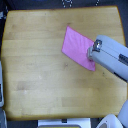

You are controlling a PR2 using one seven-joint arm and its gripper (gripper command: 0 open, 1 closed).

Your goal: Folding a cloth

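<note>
While the cloth [76, 46] lies flat on the wooden tabletop [35, 65], it sits turned at an angle, nearer the far edge and the edge on the exterior view's right than the others. Its pink surface shows no fold or pattern, and one corner points toward the far edge. A grey-white arm [112, 59] reaches in from the exterior view's right, crossing that edge of the tabletop, and its end covers the cloth's corner nearest that side. The pincer [92, 51] sits at that end, over the cloth's edge, but the blur hides its fingers, so whether it is open, closed or gripping the cloth cannot be told.
</note>
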